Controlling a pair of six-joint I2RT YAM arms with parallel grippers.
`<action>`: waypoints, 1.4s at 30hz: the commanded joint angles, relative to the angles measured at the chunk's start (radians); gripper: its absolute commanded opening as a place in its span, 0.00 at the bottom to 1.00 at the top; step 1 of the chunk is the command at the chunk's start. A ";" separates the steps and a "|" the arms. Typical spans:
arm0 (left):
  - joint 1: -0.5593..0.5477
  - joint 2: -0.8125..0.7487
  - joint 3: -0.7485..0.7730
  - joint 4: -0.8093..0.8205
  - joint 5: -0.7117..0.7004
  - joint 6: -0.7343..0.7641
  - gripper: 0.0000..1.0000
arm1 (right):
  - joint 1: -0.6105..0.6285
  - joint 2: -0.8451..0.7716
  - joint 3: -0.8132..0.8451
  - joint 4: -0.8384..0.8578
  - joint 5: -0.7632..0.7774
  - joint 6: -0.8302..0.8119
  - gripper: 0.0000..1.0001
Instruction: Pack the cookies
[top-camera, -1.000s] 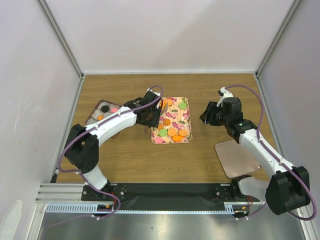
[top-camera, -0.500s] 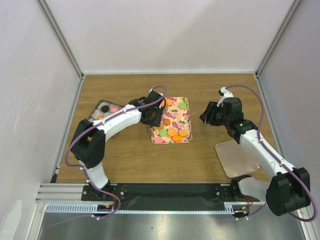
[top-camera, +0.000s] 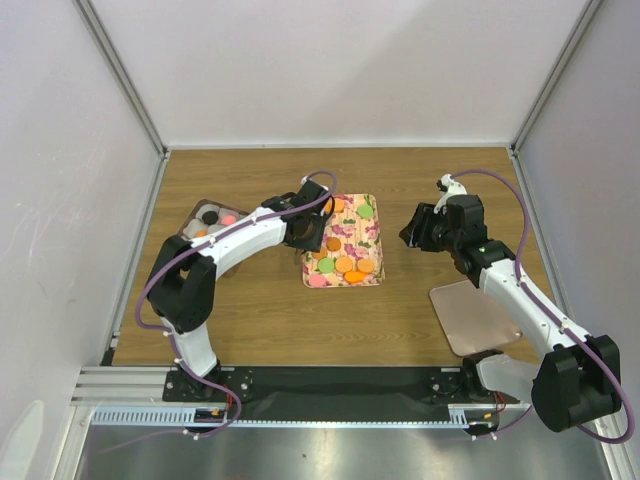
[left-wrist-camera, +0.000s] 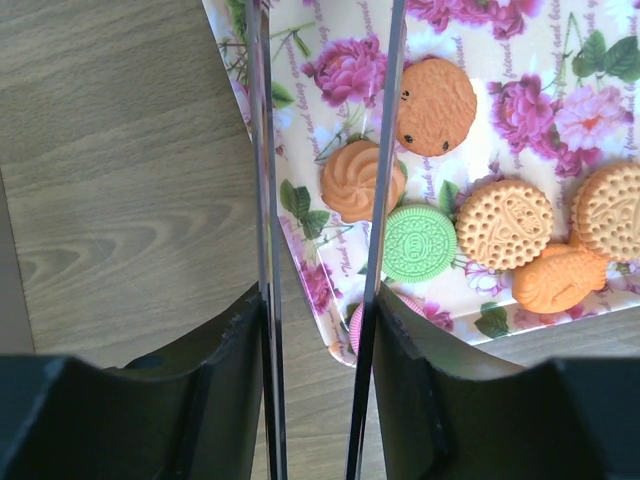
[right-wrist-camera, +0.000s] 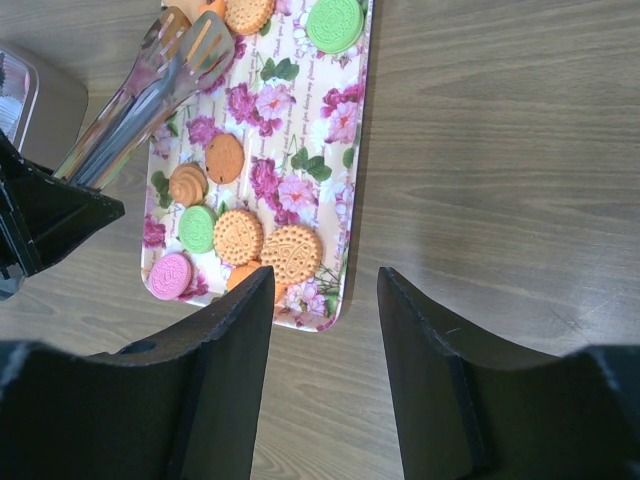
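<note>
Cookies (right-wrist-camera: 238, 236) lie on the flowered tray (right-wrist-camera: 285, 130) in the middle of the table (top-camera: 250, 300). In the right wrist view I count about ten: two green, one pink, the rest orange or tan, and one is half hidden behind the tongs (right-wrist-camera: 140, 95). The left gripper (left-wrist-camera: 318, 300) is closing on these tongs, over the left edge of the tray. Its own camera shows only two thin metal blades, while the right wrist view shows their slotted ends. The right gripper (right-wrist-camera: 322, 285) is released and holds nothing, right of the tray. The top view shows a box (top-camera: 195, 215) at far left with black, pink and orange cookies, one flat pinkish plate (top-camera: 475, 318) at near right, and white walls (top-camera: 340, 70) around the wooden table.
</note>
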 joint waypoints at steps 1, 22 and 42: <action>-0.009 0.010 0.042 0.009 -0.028 0.016 0.46 | -0.004 -0.027 0.003 0.023 -0.006 -0.006 0.52; -0.022 -0.148 0.075 -0.095 -0.061 0.061 0.28 | -0.006 -0.030 0.001 0.027 -0.012 -0.001 0.51; 0.007 -0.354 -0.013 -0.202 -0.077 0.078 0.30 | -0.004 -0.025 0.003 0.030 -0.024 0.008 0.51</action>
